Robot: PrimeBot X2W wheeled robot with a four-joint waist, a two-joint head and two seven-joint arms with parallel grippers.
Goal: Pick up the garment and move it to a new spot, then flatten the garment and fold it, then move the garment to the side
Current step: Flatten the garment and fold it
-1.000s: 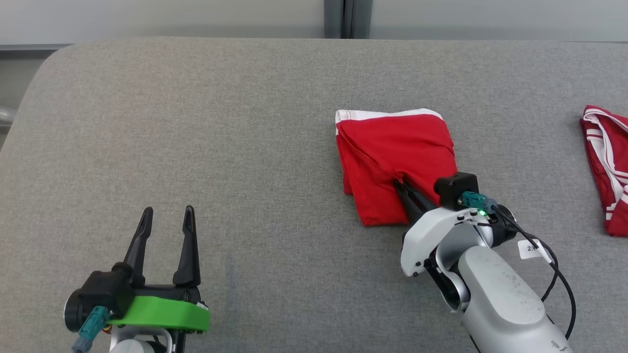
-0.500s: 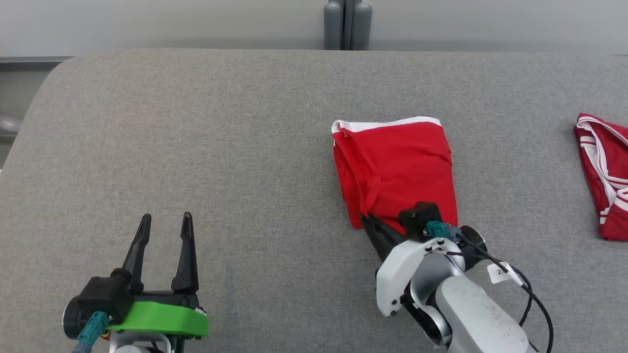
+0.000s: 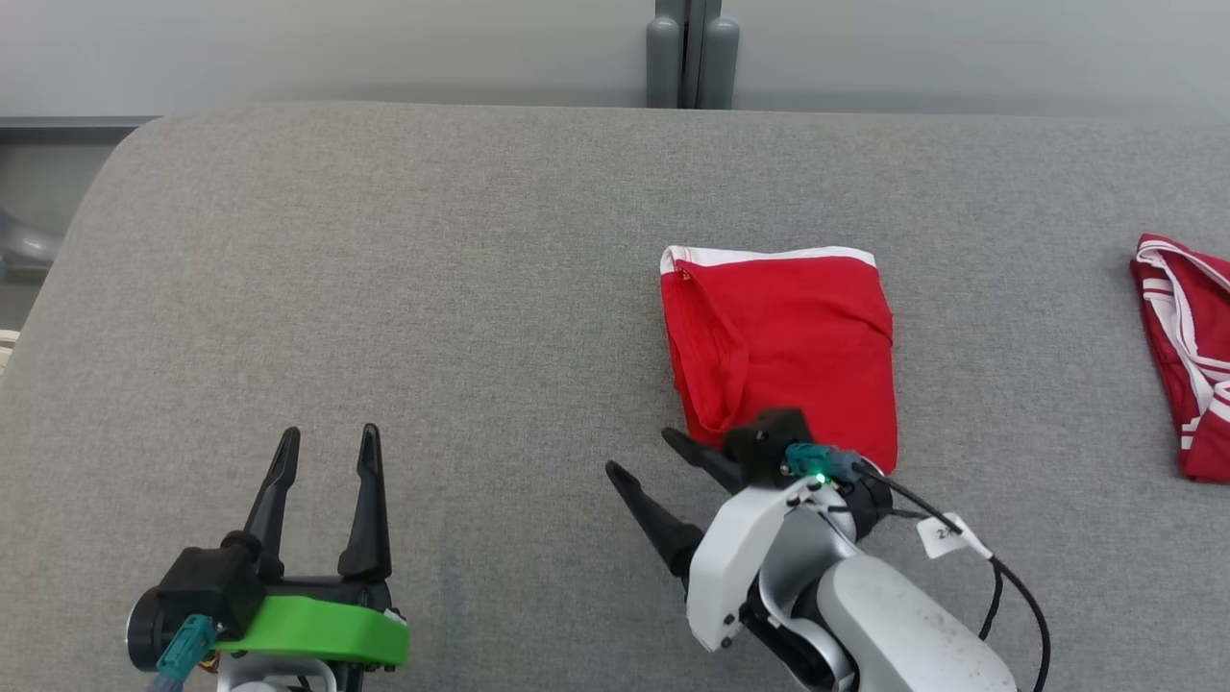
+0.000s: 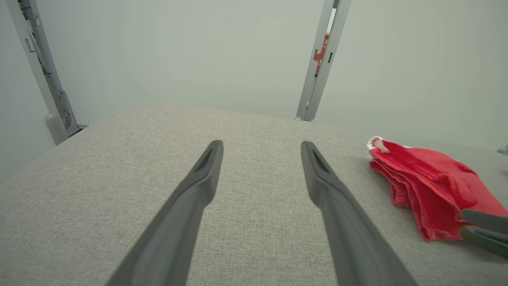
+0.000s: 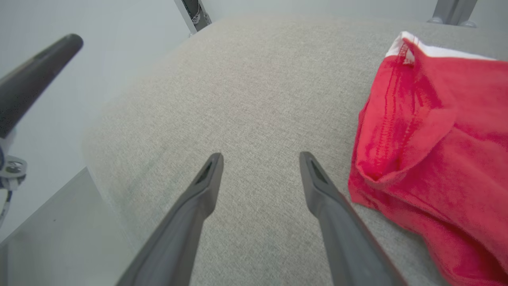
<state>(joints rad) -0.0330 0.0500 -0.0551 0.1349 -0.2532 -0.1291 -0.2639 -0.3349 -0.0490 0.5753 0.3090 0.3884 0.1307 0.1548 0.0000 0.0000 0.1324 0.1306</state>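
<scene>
While my right gripper (image 3: 639, 452) stands with its two fingers spread wide and nothing between them, the garment (image 3: 788, 346) lies just off the outer side of one finger, so close at its near corner that I cannot tell whether cloth and finger touch; it rests on the grey padded surface (image 3: 384, 288) as a compact red rectangle of several layers, its white band (image 3: 769, 256) on the edge farthest from my fingertips and a loose fold ridged along the side nearest them; my left gripper (image 3: 329, 432) hangs well apart from it, fingers equally wide and empty, the garment far out beyond its right finger; a second red garment (image 3: 1187, 356) lies well beyond the first, on the side away from both my grippers; I judge the folding as good as done and the step in hand to be the last, shifting the bundle aside; that calls for my right fingers to swing toward the cloth, straddle its near edge and close through every layer at once, low against the padding, since a pinch on the top layer alone would likely peel the fold open as I lift or drag it.
</scene>
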